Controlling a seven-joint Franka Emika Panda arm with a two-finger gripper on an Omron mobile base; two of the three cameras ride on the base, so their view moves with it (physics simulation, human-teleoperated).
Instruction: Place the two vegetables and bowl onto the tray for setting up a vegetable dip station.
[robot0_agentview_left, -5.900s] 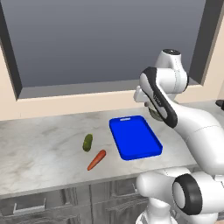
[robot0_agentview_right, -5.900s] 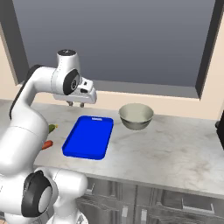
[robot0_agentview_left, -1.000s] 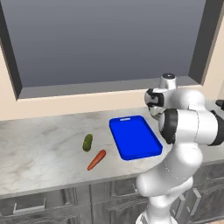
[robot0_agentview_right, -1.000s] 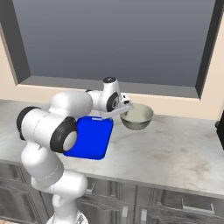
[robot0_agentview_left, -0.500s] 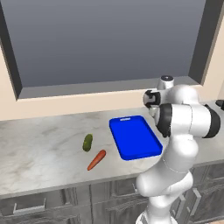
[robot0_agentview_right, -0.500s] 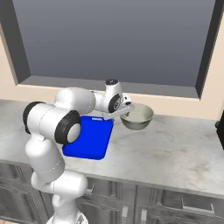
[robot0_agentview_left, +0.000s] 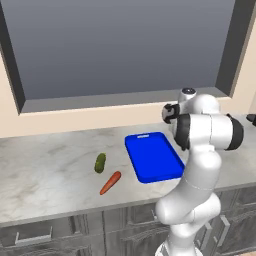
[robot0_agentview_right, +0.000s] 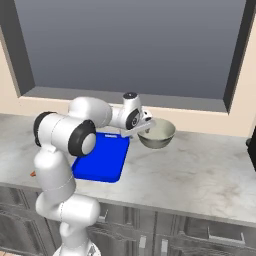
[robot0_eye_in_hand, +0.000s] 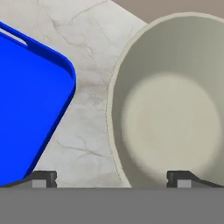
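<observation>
The grey-green bowl (robot0_agentview_right: 157, 134) with its pale inside (robot0_eye_in_hand: 170, 113) stands on the counter just right of the blue tray (robot0_agentview_right: 102, 157) (robot0_agentview_left: 152, 156) (robot0_eye_in_hand: 26, 100). My gripper (robot0_agentview_right: 144, 126) (robot0_eye_in_hand: 112, 179) is open and low at the bowl's tray-side rim. One fingertip (robot0_eye_in_hand: 43, 178) is over the counter by the tray's corner, the other fingertip (robot0_eye_in_hand: 181, 178) over the bowl's inside; nothing is gripped. The dark green cucumber (robot0_agentview_left: 100, 162) and the orange carrot (robot0_agentview_left: 110, 182) lie on the counter left of the tray. The tray has nothing on it.
The marble counter (robot0_agentview_left: 45, 170) runs along a wall with a wide dark window (robot0_agentview_right: 125, 45) and its sill behind the bowl. Drawer fronts (robot0_agentview_right: 200, 230) sit below the counter's front edge. A dark object (robot0_agentview_right: 251, 150) stands at the far right edge.
The arm has swung from above the tray's far end to the bowl. In the last second the hand edged a little closer to the bowl's rim. Vegetables, tray and bowl have not moved.
</observation>
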